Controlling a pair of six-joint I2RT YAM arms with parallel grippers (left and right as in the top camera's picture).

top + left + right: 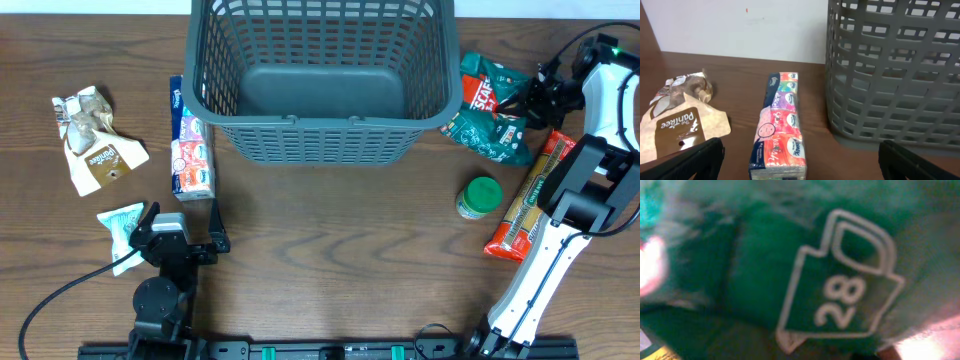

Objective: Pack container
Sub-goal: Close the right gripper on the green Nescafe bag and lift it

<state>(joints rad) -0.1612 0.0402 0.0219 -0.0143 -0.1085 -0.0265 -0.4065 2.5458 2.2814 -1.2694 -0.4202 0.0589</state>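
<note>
The dark grey lattice basket point(320, 122) stands empty at the back centre; its wall fills the right of the left wrist view point(890, 75). A colourful tissue pack point(192, 145) lies just left of it. My left gripper point(184, 222) is open and empty in front of the pack, which lies between and ahead of its fingers point(800, 167) in the wrist view point(780, 125). My right gripper point(537, 95) is right against a green coffee bag point(490, 115). The bag fills the blurred right wrist view point(790, 270), and the fingers do not show.
A crumpled brown and white bag point(95, 140) lies at the far left, also in the left wrist view point(677, 120). A mint green packet point(120, 225) lies beside the left arm. A green-lidded jar point(480, 197) and an orange pasta pack point(528, 195) lie at the right.
</note>
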